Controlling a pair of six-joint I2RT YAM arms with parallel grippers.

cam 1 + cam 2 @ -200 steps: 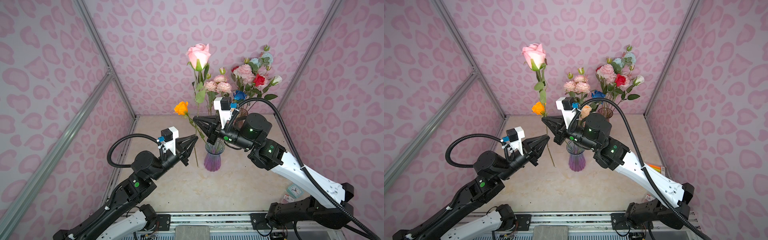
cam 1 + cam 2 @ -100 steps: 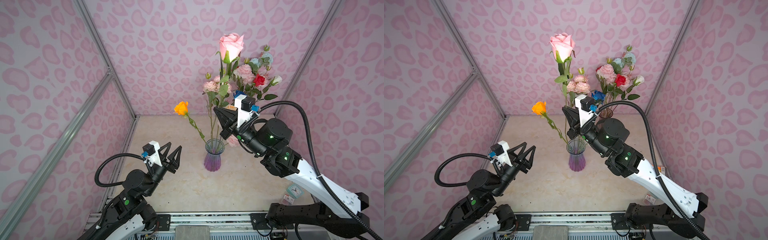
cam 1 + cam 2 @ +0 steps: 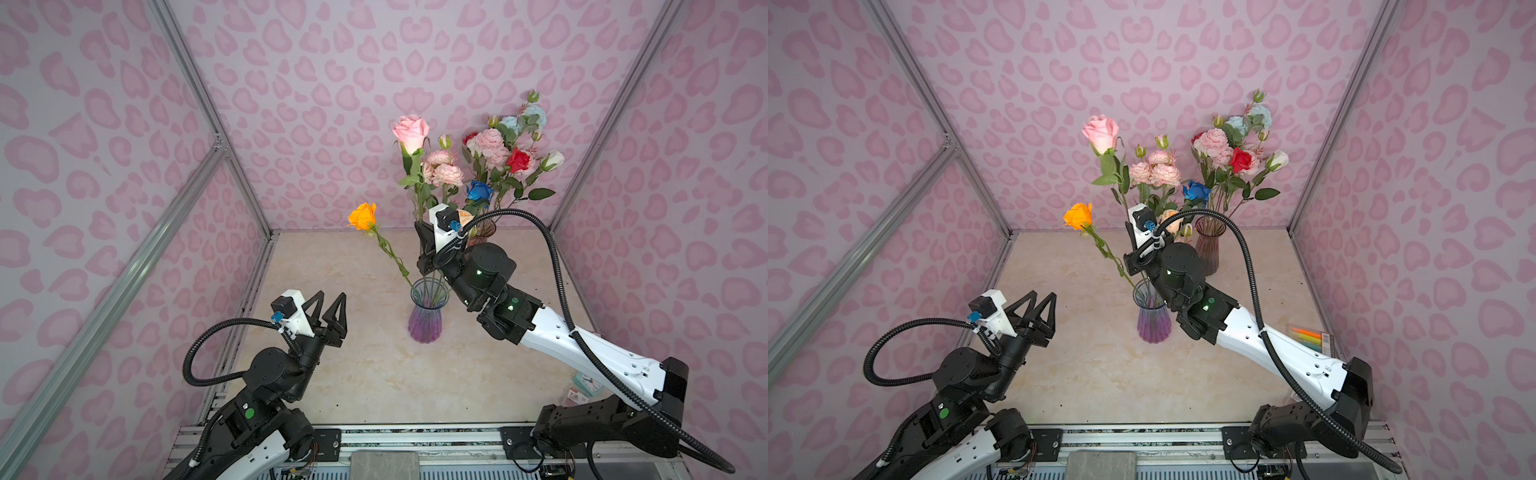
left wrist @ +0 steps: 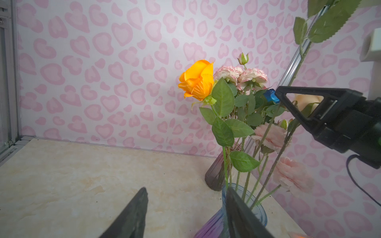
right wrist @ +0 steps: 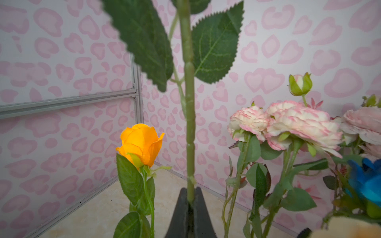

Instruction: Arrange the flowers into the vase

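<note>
- The left pincer [image 3: 332, 293] has let go of the pink rose [image 3: 363, 216] and pulled back; it now sits low and to the left of the purple vase [image 3: 424, 316], well apart from it, jaws spread and empty
- The orange rose is left standing by itself in the purple vase, its stem leaning out to the left of the rim, so that flower looks placed
- The right pincer [image 5: 190, 189] has swung the pink rose [image 3: 410, 129] from the left side of the purple vase to directly above its mouth; its jaws are clenched on the green stem, and the pink head stands high above the vase
- The stem runs down from the jaws towards the vase mouth; whether its lower end is already inside cannot be told for certain
- A pink-and-white peony spray [image 3: 444, 170] also rises from the purple vase
- Judged from this, the pink rose's placing is nearly done, needing only a lowering and a release
- More flowers [image 3: 507, 153] wait in a dark vase [image 3: 1207, 245] behind and to the right of the purple vase, so much of the task remains
- A small packet [image 3: 1308, 334] lies on the desk [image 3: 353, 374] far to the right of the purple vase; its barcode shows, but no writing or brand can be read
</note>
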